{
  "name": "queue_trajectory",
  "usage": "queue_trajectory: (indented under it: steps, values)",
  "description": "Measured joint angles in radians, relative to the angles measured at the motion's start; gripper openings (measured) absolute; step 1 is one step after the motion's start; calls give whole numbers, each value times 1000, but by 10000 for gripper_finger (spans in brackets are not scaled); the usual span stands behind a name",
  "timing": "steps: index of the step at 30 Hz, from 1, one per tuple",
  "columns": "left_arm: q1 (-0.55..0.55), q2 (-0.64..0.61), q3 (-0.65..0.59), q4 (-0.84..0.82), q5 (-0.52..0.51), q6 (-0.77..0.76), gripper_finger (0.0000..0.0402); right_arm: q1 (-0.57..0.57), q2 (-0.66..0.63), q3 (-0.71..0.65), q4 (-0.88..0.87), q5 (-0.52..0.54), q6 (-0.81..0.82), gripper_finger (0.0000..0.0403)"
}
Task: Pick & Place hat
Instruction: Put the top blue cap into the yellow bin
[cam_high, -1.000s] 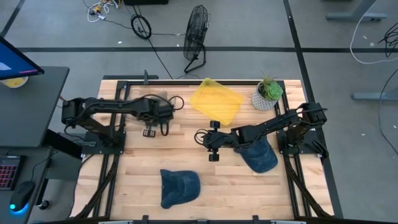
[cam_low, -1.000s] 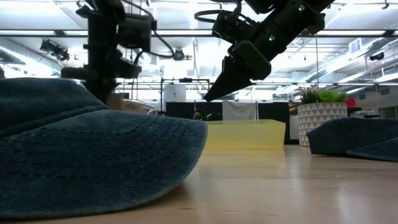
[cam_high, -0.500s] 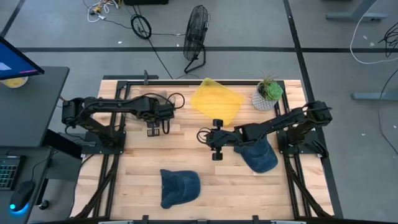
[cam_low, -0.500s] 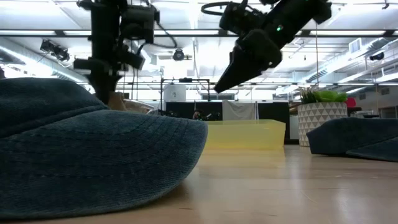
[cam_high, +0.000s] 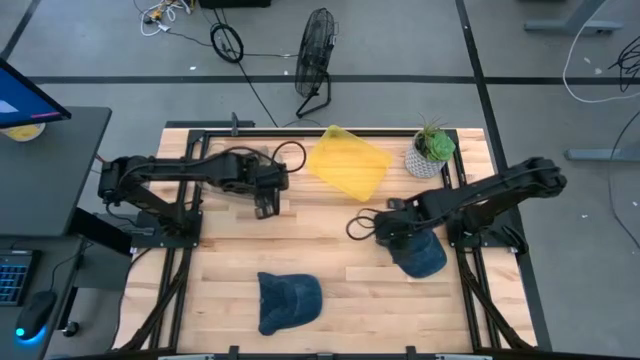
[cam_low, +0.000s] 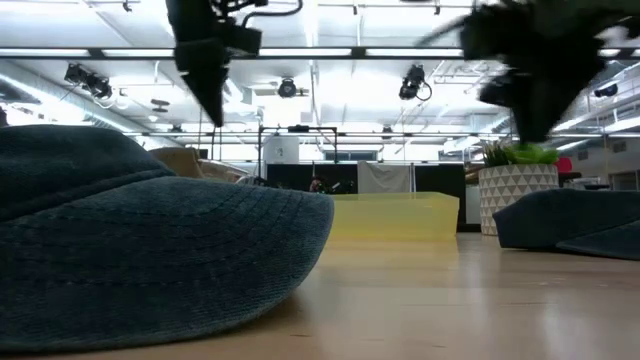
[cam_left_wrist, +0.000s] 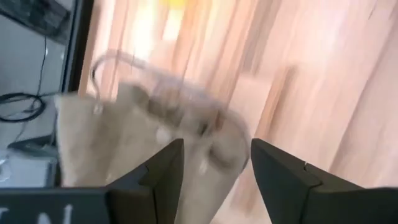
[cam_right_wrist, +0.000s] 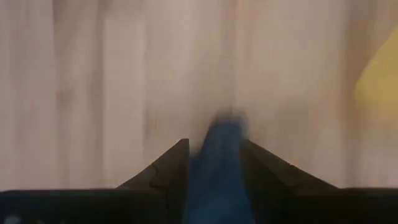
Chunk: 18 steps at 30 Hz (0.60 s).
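Note:
Three hats lie on the wooden table. A dark blue hat (cam_high: 288, 300) rests near the front edge and fills the low view's left (cam_low: 150, 250). A second blue hat (cam_high: 425, 258) lies at the right. A beige hat (cam_left_wrist: 118, 143) lies at the far left, mostly under my left arm. My left gripper (cam_high: 265, 206) hangs open above the table, just right of the beige hat, with nothing between its fingers (cam_left_wrist: 217, 162). My right gripper (cam_high: 384, 237) is open above the left edge of the right blue hat. A blurred blue shape (cam_right_wrist: 217, 162) shows between its fingers.
A yellow bin (cam_high: 347, 165) sits at the far middle of the table, with a potted plant (cam_high: 430, 150) to its right. Bare wood lies between the two arms and around the front hat. A floor fan (cam_high: 316, 60) stands beyond the far edge.
My left gripper has risen from beside the beige hat and shifted toward the table's right. My right gripper has swung quickly from the table's middle toward the right edge, ending over the right blue hat. The hats have stayed where they were.

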Motion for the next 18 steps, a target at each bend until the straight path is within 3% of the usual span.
queue_trajectory:
  steps: [2, 6, 14, 18]
  values:
    - [-7, 0, 0, 52, 1, -9, 192, 11, -9, 0, -111, -48, 84, 143]
    - [-15, 0, 0, 137, 0, 18, 192, 26, -10, -13, -234, -37, 238, 143]
    - [-8, 0, 0, 188, 0, 28, 193, 26, -10, -81, -108, -71, 260, 146]
    - [-8, 0, 0, 188, 0, 27, 193, 26, -10, -138, -24, -71, 260, 168]
